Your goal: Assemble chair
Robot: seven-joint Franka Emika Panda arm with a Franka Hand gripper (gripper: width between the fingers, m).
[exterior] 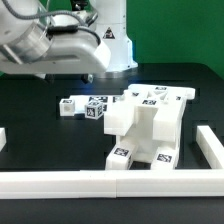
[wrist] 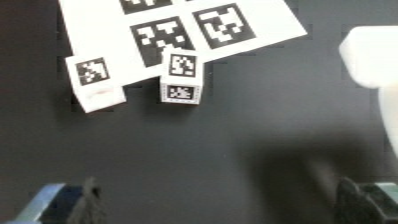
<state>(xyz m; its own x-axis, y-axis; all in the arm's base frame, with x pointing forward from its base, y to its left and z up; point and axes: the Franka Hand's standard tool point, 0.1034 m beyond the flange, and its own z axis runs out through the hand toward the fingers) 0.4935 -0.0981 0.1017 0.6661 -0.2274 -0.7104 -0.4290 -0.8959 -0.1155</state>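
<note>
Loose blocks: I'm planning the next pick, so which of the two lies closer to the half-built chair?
The block on the exterior view's right, next to the chair; the other block lies farther off.

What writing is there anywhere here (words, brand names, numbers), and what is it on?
No word or number can be read.
On the arm's base: small dark marks, too blurred to read.
On the chair, the loose blocks and the marker board: black-and-white square tags, patterns only, no letters.
</note>
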